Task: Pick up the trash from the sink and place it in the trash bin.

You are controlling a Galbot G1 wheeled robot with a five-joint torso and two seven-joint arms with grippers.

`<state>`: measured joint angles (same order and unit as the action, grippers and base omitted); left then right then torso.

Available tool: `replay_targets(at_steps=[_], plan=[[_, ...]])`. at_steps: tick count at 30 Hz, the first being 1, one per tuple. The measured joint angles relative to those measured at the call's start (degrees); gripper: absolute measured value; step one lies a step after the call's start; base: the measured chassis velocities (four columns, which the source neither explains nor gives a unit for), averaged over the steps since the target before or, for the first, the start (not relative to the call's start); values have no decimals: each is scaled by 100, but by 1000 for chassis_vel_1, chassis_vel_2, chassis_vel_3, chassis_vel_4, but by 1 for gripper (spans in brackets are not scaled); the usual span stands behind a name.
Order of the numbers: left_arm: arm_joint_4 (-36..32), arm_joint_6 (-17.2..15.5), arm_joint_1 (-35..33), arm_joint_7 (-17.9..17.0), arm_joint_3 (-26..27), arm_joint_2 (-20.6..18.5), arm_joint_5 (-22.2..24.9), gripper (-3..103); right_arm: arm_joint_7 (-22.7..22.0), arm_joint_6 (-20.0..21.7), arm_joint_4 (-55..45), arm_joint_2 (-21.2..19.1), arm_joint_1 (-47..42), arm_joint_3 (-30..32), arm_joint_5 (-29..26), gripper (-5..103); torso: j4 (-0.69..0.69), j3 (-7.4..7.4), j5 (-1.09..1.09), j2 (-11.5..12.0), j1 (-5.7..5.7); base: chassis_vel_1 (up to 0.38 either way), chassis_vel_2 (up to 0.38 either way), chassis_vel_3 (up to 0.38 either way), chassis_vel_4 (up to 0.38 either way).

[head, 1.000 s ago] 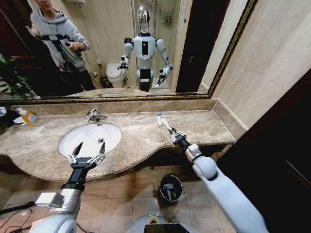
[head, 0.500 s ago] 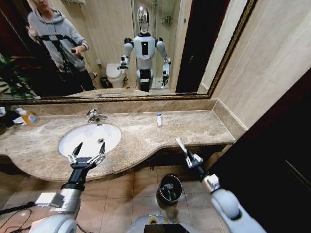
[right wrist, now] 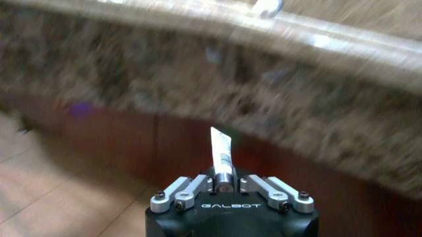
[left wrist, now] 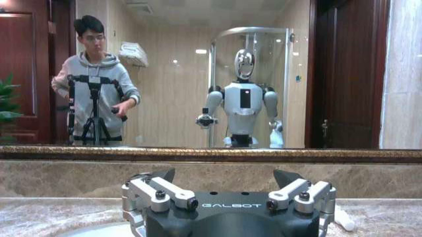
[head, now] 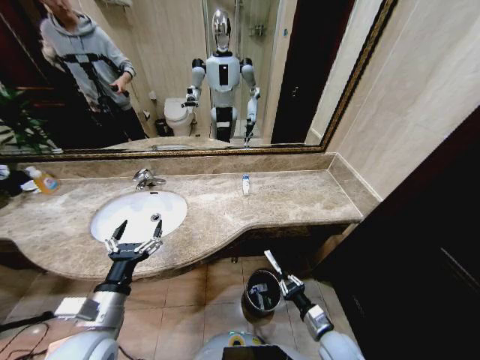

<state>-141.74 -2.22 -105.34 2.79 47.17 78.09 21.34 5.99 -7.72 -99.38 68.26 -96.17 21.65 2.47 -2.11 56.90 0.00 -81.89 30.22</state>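
White and slim, a small tube (right wrist: 220,148) stands pinched between the fingers of the right gripper (right wrist: 224,183), which are closed tight on its lower end; its flat crimped end juts out beyond the fingertips. In the head view this right gripper (head: 283,282) is low, below the counter edge and just beside the trash bin (head: 262,291), with the tube (head: 273,263) angled up and away from the bin's rim. The bin stands on the tiled floor under the marble surround (head: 300,199), and some pale pieces lie inside it.

Up on the counter, another small white tube (head: 245,184) with a blue mark lies near the back wall, well apart from either gripper. The sink (head: 139,214) lies to the robot's left with its chrome faucet (head: 145,178) behind it.

The left gripper (head: 133,241) hovers over the near rim of the sink, fingers spread wide and holding nothing. The left wrist view shows those fingers (left wrist: 158,190) splayed.
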Motion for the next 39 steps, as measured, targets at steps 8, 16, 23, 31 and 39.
replay_targets(at_steps=[8, 16, 23, 31, 39], plan=[[0, 0, 0, 3, -1, 0, 0, 100, 491, 60, 1785, 250, 974, -213, 658, 17, -1, 0, 0, 0, 0, 0, 0, 0, 0], [0, 0, 0, 0, 0, 0, 0, 100, 673, 160, 3395, 529, 1880, -495, 1248, 17, 0, 1, 0, 1, 0, 0, 0, 0, 0], [0, 0, 0, 0, 0, 0, 0, 100, 677, 50, 4471, 852, 2637, -630, 1801, 17, 0, 1, -2, 1, 0, 0, 0, 0, 0], [0, 0, 0, 0, 0, 0, 0, 100, 673, -152, 5432, 1179, 3340, -565, 2090, 17, -1, 1, 1, 1, 1, 0, 0, 0, 0], [0, 0, 0, 0, 0, 0, 0, 100, 673, -230, 5742, 1145, 3522, -533, 2084, 17, 0, 0, 0, 1, 1, 0, 0, 0, 0]])
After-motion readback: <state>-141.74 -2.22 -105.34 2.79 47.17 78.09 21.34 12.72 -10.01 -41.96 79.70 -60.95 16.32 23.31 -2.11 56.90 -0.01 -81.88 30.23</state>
